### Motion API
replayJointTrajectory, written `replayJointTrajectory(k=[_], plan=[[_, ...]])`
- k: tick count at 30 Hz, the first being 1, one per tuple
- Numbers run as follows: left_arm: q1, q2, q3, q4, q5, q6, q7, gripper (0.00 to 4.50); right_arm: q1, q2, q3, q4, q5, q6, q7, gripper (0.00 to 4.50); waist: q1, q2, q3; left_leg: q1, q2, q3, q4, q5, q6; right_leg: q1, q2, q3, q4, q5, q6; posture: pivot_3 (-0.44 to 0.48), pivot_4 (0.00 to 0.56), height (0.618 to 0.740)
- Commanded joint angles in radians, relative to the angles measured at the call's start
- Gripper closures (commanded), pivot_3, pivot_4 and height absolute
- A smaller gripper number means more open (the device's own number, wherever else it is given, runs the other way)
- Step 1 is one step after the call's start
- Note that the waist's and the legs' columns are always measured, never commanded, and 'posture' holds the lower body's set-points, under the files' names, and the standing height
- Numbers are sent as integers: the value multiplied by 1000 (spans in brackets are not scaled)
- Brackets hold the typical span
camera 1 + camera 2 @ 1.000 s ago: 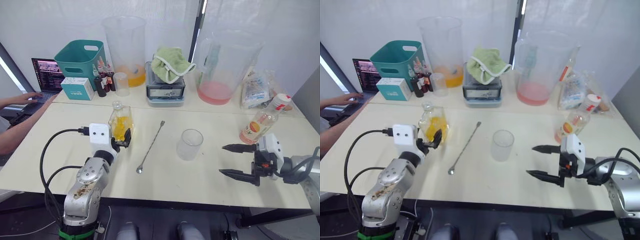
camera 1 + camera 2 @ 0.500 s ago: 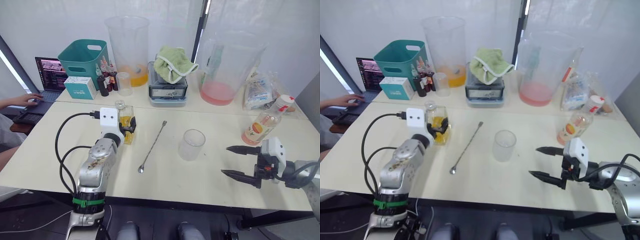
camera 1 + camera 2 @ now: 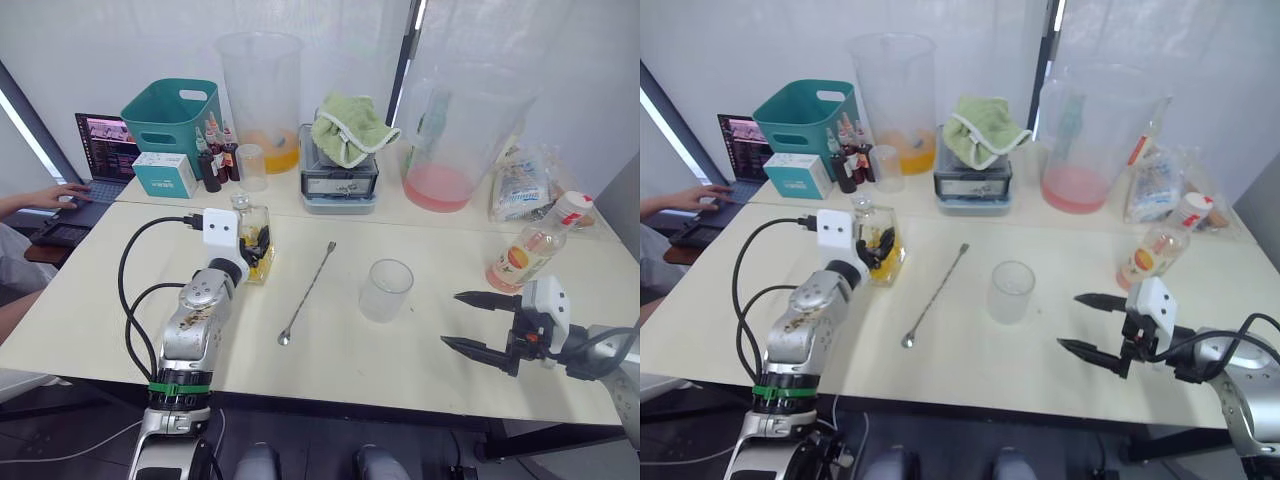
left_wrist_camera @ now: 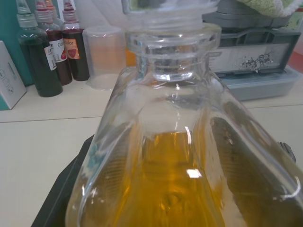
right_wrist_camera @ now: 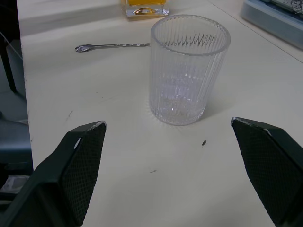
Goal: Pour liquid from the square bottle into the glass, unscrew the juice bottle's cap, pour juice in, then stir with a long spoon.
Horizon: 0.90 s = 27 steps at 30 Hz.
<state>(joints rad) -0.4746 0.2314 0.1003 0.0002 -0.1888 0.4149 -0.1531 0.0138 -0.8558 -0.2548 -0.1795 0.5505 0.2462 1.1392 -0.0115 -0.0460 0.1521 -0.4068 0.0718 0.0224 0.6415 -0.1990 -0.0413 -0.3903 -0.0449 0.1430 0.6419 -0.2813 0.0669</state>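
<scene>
The square bottle, with yellow-orange liquid and a round glass stopper, stands on the table at the left. My left gripper is shut on its flat sides. In the left wrist view the square bottle sits between the fingers. The ribbed glass stands empty at the centre. The long spoon lies between bottle and glass. My right gripper hovers open a short way right of the glass. The juice bottle, white cap on, stands at the far right.
Two huge pitchers, a scale under a green cloth, a teal basket, dropper bottles, a small cup and a plastic bag line the back. A person's hand rests at a laptop.
My left arm has reached forward, bringing its fingers up along the square bottle's sides. The right gripper has stayed open beside the glass. The camera has shifted a little.
</scene>
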Motion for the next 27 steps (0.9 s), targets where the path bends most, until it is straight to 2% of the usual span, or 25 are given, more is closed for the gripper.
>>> replayJointTrajectory(k=[1, 5, 7, 9, 11, 14, 18, 23, 27], plan=[[-21, 38, 36, -32, -41, -91, -92, 1683, -3, 0, -42, -25, -1, -14, -19, 0, 0, 0, 0, 0, 0, 0, 0, 0, 0, 0, 0, 0, 0, 0, 0, 0, 150, 740], [-18, 138, 109, -53, -205, -196, -388, 1683, -6, -3, -46, -17, 2, -6, -32, 0, -2, -1, 2, -4, 0, 0, 0, 0, 0, -5, 0, 0, 0, 0, 0, 0, 150, 740], [-28, 196, 134, -67, -306, -179, -544, 1683, -11, -7, -53, -5, 6, -1, -35, 0, -3, -1, 2, -13, 0, 0, 0, 1, -1, -13, 0, 0, 1, 0, 0, 0, 150, 740], [-40, 234, 141, -69, -367, -159, -639, 1683, -17, -11, -56, 6, 8, 2, -35, 0, -2, -1, 2, -15, 0, -1, 0, 1, -1, -15, 0, 0, 2, 0, 0, 0, 150, 740], [-45, 265, 132, -78, -430, -108, -719, 1683, -25, -14, -60, 24, 5, 1, -35, 0, 0, -1, 2, -15, 0, -2, 0, 1, -1, -14, 0, -1, 2, 0, 0, 0, 150, 740], [-38, 359, 29, -143, -548, 53, -963, 1683, -53, -20, -69, 76, -7, -3, -42, 0, 0, 0, 2, -16, 0, -2, 1, 1, -1, -14, 0, -1, 2, 0, 0, 0, 150, 740], [-52, 354, -76, -168, -532, 70, -1051, 1683, -66, -23, -84, 105, -14, -5, -40, 0, 2, 0, 3, -16, -1, -2, 2, 1, -1, -13, 0, -1, 2, -1, 1, 0, 150, 740], [-61, 265, -183, -179, -480, 24, -1066, 1683, -44, -26, -117, 80, -3, 12, -47, 0, -1, 0, 3, -16, -1, -4, 3, 1, -1, -13, 1, 0, 3, -1, 1, 0, 150, 740], [-46, 191, -272, -124, -386, -76, -1082, 1683, -5, -27, -156, 38, 12, 34, -49, 0, -3, 2, 2, -16, -1, -5, 3, 1, 0, -13, 1, 0, 3, -1, 1, 0, 150, 740]])
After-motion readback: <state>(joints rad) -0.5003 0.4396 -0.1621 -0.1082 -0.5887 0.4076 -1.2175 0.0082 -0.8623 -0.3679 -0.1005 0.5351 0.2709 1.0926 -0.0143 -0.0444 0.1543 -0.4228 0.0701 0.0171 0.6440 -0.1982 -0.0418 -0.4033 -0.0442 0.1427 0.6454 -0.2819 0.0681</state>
